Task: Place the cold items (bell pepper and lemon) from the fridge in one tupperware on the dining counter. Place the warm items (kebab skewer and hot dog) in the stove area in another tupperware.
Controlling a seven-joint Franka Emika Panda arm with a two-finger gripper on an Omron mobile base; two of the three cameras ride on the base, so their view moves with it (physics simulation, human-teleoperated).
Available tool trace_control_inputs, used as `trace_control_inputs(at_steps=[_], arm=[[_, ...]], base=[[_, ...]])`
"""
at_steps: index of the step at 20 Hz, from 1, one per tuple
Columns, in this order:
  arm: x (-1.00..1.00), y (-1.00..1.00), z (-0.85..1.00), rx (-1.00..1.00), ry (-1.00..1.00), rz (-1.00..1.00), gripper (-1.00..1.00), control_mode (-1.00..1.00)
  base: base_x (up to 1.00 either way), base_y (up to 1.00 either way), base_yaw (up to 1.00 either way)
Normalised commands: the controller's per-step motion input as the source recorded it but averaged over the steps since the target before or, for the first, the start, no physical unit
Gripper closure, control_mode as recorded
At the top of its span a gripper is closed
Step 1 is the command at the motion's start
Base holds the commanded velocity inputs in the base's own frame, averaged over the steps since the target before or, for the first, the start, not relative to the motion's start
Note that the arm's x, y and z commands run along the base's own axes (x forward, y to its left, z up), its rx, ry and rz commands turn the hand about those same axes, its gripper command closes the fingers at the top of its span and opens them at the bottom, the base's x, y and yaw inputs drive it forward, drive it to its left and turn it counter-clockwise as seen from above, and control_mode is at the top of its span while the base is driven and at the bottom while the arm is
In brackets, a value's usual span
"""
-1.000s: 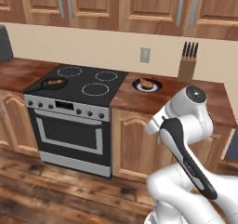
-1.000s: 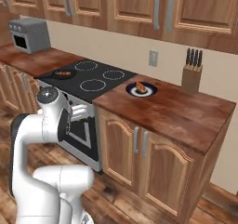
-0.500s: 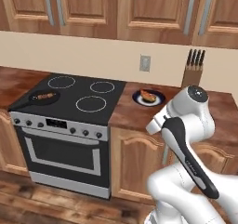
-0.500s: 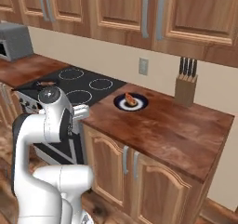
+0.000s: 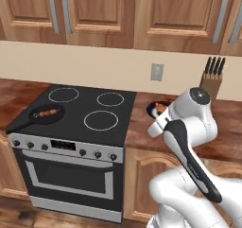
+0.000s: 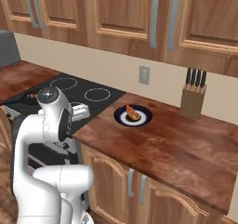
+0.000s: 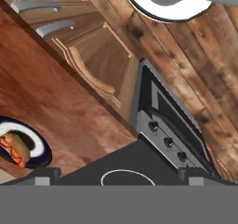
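End effector (image 7: 119,174) wide open, empty, over near right corner of stove top (image 5: 75,111), fingertips (image 7: 44,175) spread far apart. Hot dog (image 6: 131,112) on dark blue plate (image 6: 144,120) on wooden surface (image 6: 186,144), just right of stove. Kebab skewer (image 5: 48,112) in black pan (image 5: 35,118) on near left burner. Knife block (image 6: 192,99) far right by wall; outlet (image 6: 144,74) above plate.
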Motion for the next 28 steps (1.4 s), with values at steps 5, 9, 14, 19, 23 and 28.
trace_control_inputs(at_steps=[5, 9, 14, 19, 23, 28], arm=[[0.00, 0.00, 0.00, 0.00, 0.00, 0.00, -1.00, 1.00], [0.04, 0.02, 0.00, 0.00, -0.01, -0.01, -1.00, -1.00], [0.14, -0.15, 0.06, -0.06, -0.02, -0.28, -1.00, -1.00], [0.53, -0.76, 0.00, -0.03, 0.02, -0.35, -1.00, -1.00], [0.44, -0.85, 0.00, -0.06, 0.15, -0.06, -1.00, -1.00], [0.33, -0.58, -0.19, -0.11, 0.22, 0.03, -1.00, -1.00]], base=[[0.62, 0.03, -0.07], [0.30, 0.14, -0.04], [0.00, 0.00, 0.00], [0.00, 0.00, 0.00], [0.00, 0.00, 0.00], [0.00, 0.00, 0.00]])
